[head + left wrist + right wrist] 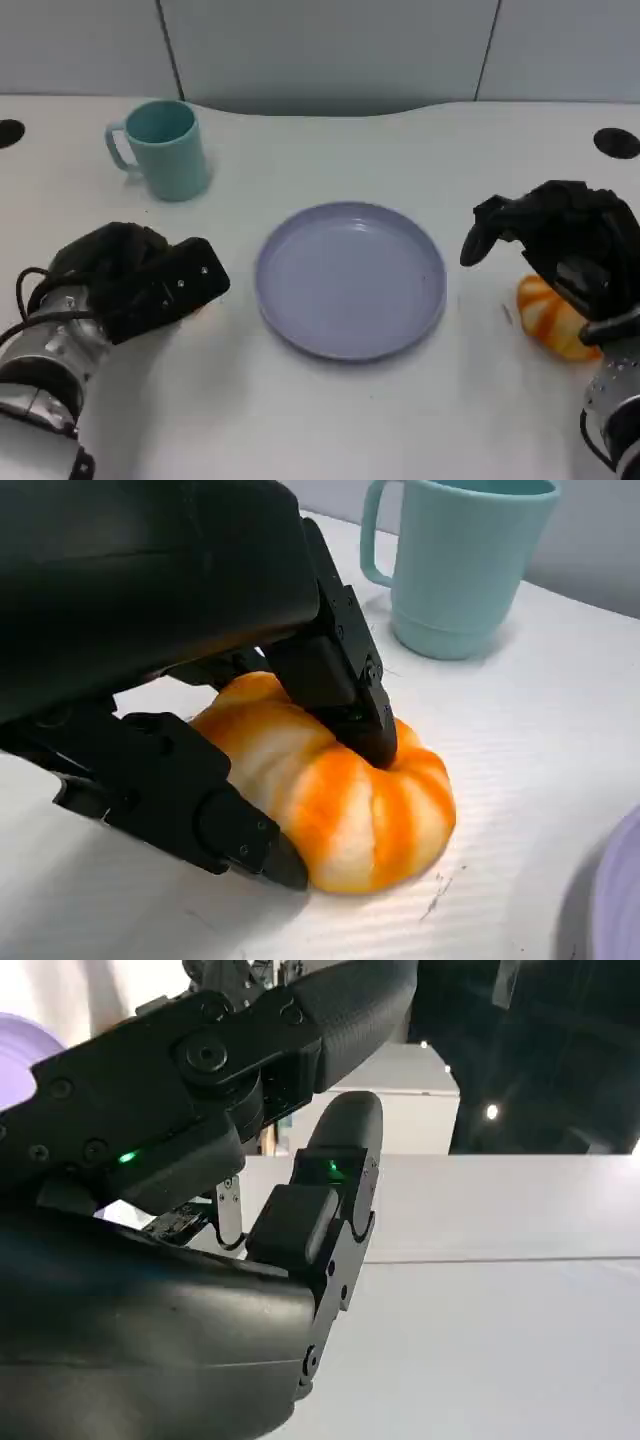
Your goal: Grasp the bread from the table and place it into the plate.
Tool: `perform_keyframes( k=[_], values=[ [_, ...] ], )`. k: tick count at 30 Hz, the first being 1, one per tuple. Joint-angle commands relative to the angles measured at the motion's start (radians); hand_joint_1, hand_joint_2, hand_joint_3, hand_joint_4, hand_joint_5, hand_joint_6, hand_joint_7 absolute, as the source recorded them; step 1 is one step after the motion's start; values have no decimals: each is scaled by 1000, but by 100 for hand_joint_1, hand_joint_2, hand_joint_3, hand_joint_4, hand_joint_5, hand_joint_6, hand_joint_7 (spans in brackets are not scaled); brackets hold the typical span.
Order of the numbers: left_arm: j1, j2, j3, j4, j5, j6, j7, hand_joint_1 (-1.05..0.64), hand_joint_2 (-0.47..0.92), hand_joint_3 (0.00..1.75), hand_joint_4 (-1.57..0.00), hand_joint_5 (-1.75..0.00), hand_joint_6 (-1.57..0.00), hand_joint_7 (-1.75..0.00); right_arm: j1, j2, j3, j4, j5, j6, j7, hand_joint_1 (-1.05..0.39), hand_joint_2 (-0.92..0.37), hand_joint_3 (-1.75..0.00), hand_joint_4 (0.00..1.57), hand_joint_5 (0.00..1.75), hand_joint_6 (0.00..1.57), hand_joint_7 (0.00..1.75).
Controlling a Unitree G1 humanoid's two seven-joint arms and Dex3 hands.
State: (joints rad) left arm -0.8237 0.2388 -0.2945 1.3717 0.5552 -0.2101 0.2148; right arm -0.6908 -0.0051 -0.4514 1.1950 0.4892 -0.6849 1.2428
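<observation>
An orange-and-cream striped bread (350,800) lies on the white table. My left hand (140,280) covers it in the head view, where a sliver of orange (200,310) peeks out beside the hand. In the left wrist view one of its fingers (345,680) presses on top of the bread and another rests against its near side, so the hand grips it. The lilac plate (290,320) sits empty at the table's middle, to the right of that hand. My right hand (560,240) hovers with fingers apart over a second bread (555,325), holding nothing.
A teal mug (165,150) stands at the back left, behind my left hand, and shows close by in the left wrist view (460,570). Two dark round holes (615,142) mark the table's far corners. A grey wall runs behind the table.
</observation>
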Motion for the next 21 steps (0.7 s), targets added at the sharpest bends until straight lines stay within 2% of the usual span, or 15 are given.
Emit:
perform_keyframes(
  k=[1, 5, 9, 16, 21],
  values=[
    [-36, 17, 6, 0, -5, -15, -6, -1, 78, 1, -103, -35, -117, -8, -30, -10, -9, 8, 8, -1, 18, -42, -86, -1, 73, 130, 103, 34],
    [-73, 38, 13, -3, -9, -36, -26, -3, 78, 1, -104, -37, -117, -7, -45, -17, -15, 22, 7, -6, 24, -42, -86, 0, 74, 124, 102, 34],
    [-116, 60, 2, -7, 5, -57, -20, -5, 78, 0, -103, -39, -117, -6, -59, -17, -29, 32, 20, 21, 48, -40, -87, 0, 74, 120, 102, 32],
    [-203, 105, -14, -17, 21, -94, -36, -9, 78, 0, -106, -44, -117, -6, -66, -14, -40, 41, 13, 44, 34, -39, -87, 0, 75, 118, 103, 29],
    [-244, 130, -11, -26, 12, -134, -56, -5, 77, 0, -102, -44, -117, -5, -68, -11, -40, 43, 7, 50, 23, -39, -87, 0, 76, 119, 104, 27]
  ],
)
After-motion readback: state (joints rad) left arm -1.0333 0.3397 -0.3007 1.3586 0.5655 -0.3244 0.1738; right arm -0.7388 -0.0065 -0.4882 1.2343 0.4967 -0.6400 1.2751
